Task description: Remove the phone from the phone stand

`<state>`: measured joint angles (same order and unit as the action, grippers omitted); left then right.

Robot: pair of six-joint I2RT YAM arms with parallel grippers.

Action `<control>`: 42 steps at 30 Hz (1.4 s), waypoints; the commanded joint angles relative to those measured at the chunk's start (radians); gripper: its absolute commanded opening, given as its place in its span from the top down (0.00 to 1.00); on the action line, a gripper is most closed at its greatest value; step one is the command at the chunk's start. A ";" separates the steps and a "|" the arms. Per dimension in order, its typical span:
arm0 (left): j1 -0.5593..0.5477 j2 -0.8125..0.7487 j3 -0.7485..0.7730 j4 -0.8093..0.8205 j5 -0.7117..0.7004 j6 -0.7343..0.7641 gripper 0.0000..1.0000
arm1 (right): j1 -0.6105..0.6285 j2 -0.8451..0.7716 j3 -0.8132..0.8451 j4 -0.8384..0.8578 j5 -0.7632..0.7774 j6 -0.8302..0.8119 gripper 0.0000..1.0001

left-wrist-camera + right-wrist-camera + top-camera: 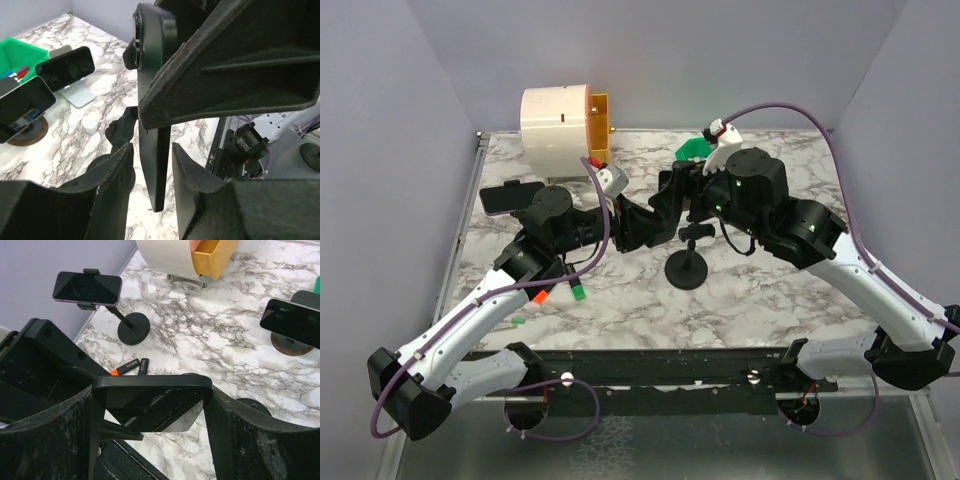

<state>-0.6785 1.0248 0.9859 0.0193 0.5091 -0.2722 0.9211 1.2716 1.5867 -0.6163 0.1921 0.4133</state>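
Observation:
A black phone [150, 385] is gripped by its two long sides between the fingers of my right gripper [150, 396], above the marble table. In the left wrist view the phone [159, 170] hangs edge-on between the fingers of my left gripper [152, 149], with a gap on each side. The black phone stand [687, 268], with a round base and a short stem, stands just right of and below the two grippers, which meet at mid-table [660, 212]. The stand's top [122, 131] shows behind the phone, apart from it.
A second phone on a black stand [510, 197] is at the left. Two more phones on stands [67, 67] [22, 102] and a green bin [693, 150] are at the back. A white and orange cylinder [565, 125] is at the back left. Markers [560, 292] lie on the table.

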 commanded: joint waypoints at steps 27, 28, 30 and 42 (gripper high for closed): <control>-0.030 0.007 -0.007 -0.018 -0.100 0.035 0.95 | -0.001 0.049 0.039 -0.016 0.071 0.115 1.00; -0.029 0.007 -0.009 -0.018 -0.100 0.035 1.00 | -0.001 0.049 0.039 -0.017 0.066 0.112 1.00; -0.030 0.002 -0.015 -0.018 -0.107 0.033 1.00 | -0.001 0.045 0.032 -0.010 0.043 0.101 1.00; -0.030 -0.060 -0.091 0.010 -0.203 -0.003 1.00 | -0.001 0.014 0.011 -0.015 -0.086 0.097 0.00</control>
<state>-0.7067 0.9962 0.9199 0.0124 0.3702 -0.2508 0.9207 1.3190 1.5959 -0.6491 0.1795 0.4988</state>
